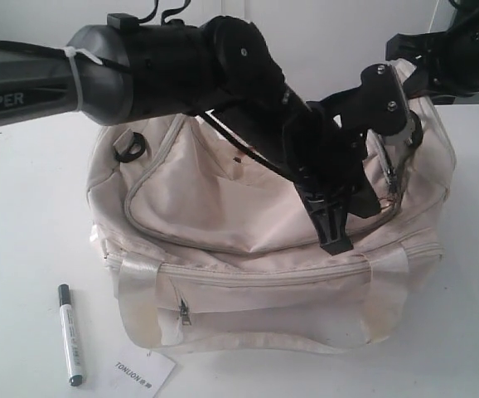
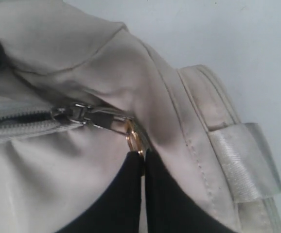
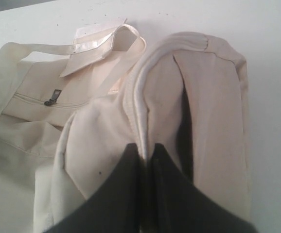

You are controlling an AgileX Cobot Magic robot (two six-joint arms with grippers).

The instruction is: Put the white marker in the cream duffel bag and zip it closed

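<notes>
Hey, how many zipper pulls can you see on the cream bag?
2 on the cream duffel bag: the top zipper pull, pinched by the left claw, and the front pocket pull. Others may be hidden.

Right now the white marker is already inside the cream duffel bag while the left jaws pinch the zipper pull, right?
No. The exterior view shows the white marker lying on the table in front of the cream duffel bag, not inside it. The left jaws do pinch the zipper pull.

We see open table (image 1: 24,207) left of cream duffel bag (image 1: 223,215); left arm (image 1: 223,66), right arm (image 1: 463,50) crowd its top; tag (image 1: 140,375) just beside white marker (image 1: 70,334).
</notes>
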